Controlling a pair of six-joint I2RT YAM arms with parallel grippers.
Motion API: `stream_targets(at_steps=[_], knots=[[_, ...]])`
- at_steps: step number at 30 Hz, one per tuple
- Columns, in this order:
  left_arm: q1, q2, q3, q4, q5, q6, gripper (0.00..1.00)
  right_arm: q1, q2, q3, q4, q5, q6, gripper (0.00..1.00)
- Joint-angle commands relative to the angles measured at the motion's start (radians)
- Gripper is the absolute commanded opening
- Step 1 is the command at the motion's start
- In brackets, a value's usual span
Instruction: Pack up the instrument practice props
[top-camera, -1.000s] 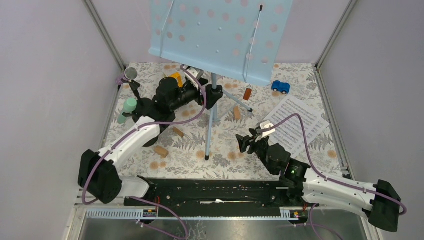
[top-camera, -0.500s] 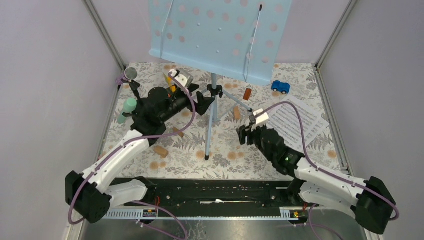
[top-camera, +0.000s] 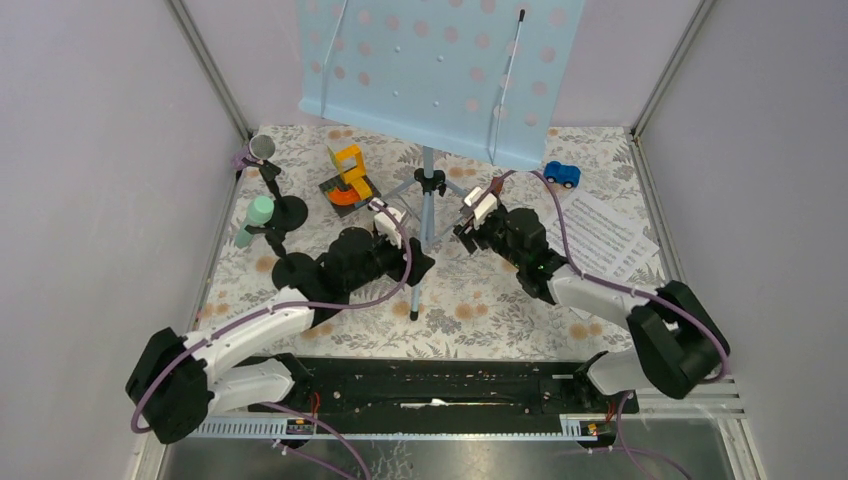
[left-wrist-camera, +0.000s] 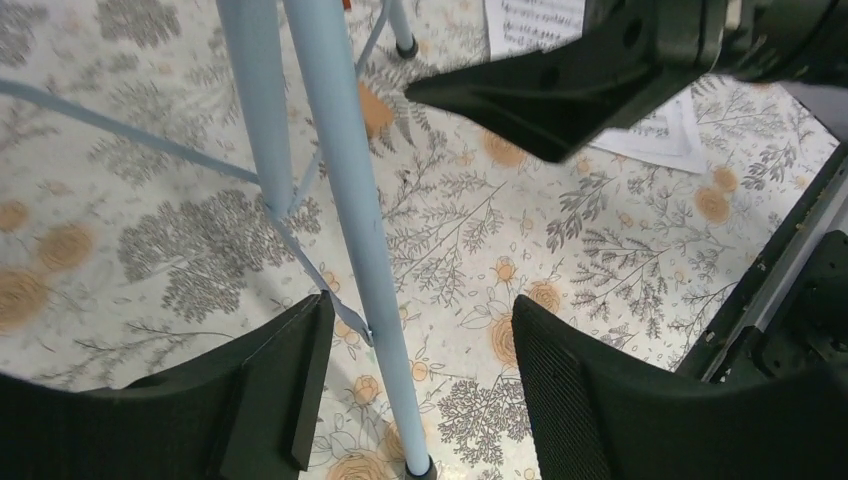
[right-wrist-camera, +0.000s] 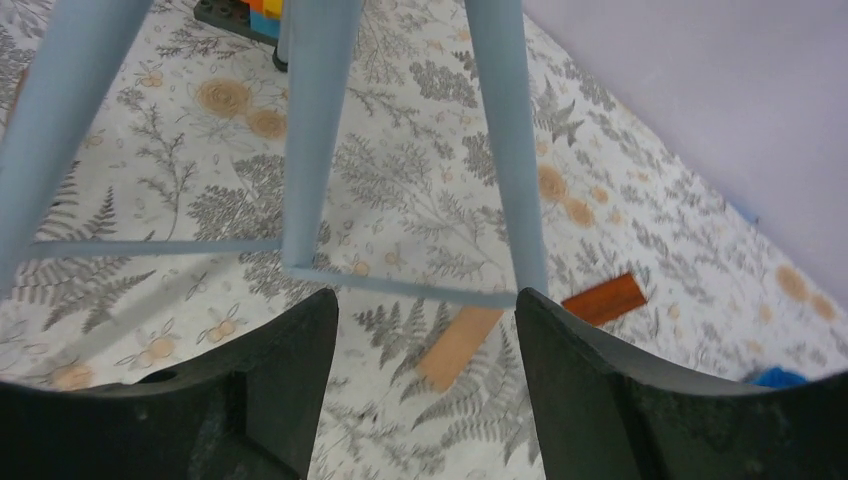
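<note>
The pale blue music rack (top-camera: 440, 80) stands on its tripod at the back. Its front leg (left-wrist-camera: 350, 250) runs between the open jaws of my left gripper (left-wrist-camera: 415, 370), nearer the left finger and touching neither. My right gripper (right-wrist-camera: 425, 380) is open just right of the tripod, facing a leg (right-wrist-camera: 505, 150) and a cross brace (right-wrist-camera: 400, 285), with nothing between its fingers. White sheet-music pages (top-camera: 610, 240) lie at the right. The purple microphone (top-camera: 258, 150) and the mint-green microphone (top-camera: 258, 213) sit in black round-based holders (top-camera: 295, 270) at the left.
A small blue toy car (top-camera: 561, 175) sits back right. Two brown wooden blocks (right-wrist-camera: 455, 345) lie on the floral mat beyond my right gripper. A stack of coloured bricks (top-camera: 347, 180) stands left of the tripod. Grey walls close in both sides.
My left arm drew back from the tripod's hub down to the front leg. My right arm swung forward and left, from beside the sheet music to the tripod.
</note>
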Motion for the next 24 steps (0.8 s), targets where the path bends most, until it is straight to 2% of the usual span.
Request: stream_targets(at_steps=[1,6,10,16,19,20,24], knots=[[-0.016,0.075,-0.003,0.14,-0.033,0.002,0.66,-0.04,0.093,0.115,0.173,-0.098,-0.14,0.71],[-0.027,0.112,-0.038,0.244,-0.096,0.031,0.59,-0.058,0.213,0.176,0.247,-0.121,-0.15,0.64],[-0.029,0.137,-0.046,0.292,-0.148,0.042,0.47,-0.077,0.273,0.213,0.286,-0.17,-0.115,0.56],[-0.028,0.2,-0.057,0.349,-0.148,0.052,0.25,-0.086,0.288,0.213,0.323,-0.265,-0.055,0.34],[-0.027,0.238,-0.038,0.332,-0.143,0.062,0.17,-0.086,0.267,0.194,0.338,-0.311,0.011,0.07],[-0.028,0.248,-0.035,0.33,-0.141,0.064,0.14,-0.086,0.258,0.181,0.355,-0.319,0.042,0.02],[-0.03,0.272,-0.026,0.329,-0.134,0.066,0.03,-0.086,0.217,0.107,0.493,-0.366,0.145,0.0]])
